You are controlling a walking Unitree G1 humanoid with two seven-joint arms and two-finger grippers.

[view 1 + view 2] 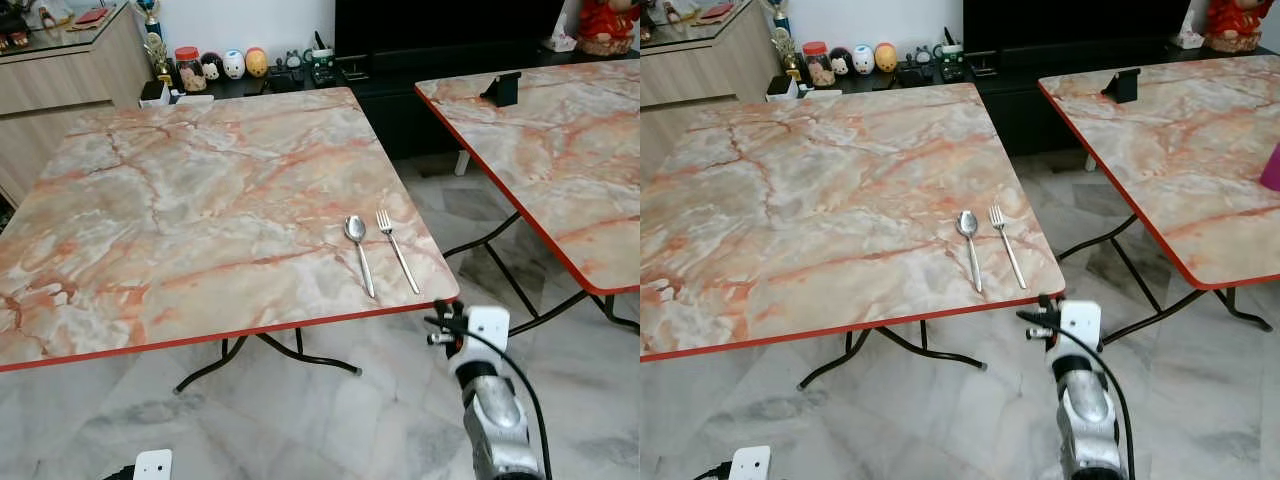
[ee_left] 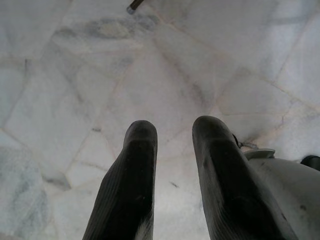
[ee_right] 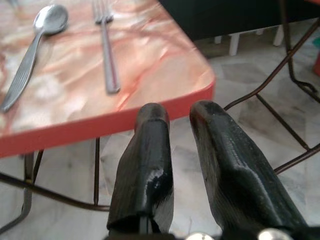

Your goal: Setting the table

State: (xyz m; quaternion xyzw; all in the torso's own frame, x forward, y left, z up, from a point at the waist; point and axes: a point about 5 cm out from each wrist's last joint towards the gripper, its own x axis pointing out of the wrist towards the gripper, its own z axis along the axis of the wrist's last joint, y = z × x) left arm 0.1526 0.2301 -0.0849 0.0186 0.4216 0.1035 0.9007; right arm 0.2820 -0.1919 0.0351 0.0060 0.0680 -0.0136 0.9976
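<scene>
A silver spoon [image 1: 358, 252] and a silver fork [image 1: 398, 251] lie side by side near the front right corner of the marble-patterned table [image 1: 200, 200], handles toward me. My right gripper [image 3: 177, 114] hangs just in front of that corner, its fingers a little apart and empty; the spoon [image 3: 31, 50] and fork [image 3: 107, 47] lie just beyond the red table edge. Low at my left side, my left gripper [image 2: 174, 129] points down at the floor, fingers slightly apart and holding nothing.
A second marble table [image 1: 560, 160] stands to the right with a black stand [image 1: 503, 90] on it and a pink object [image 1: 1272, 165] at its edge. Folding metal legs [image 1: 300, 355] sit under the tables. A dark TV cabinet [image 1: 440, 40] and a wooden sideboard [image 1: 60, 80] line the back.
</scene>
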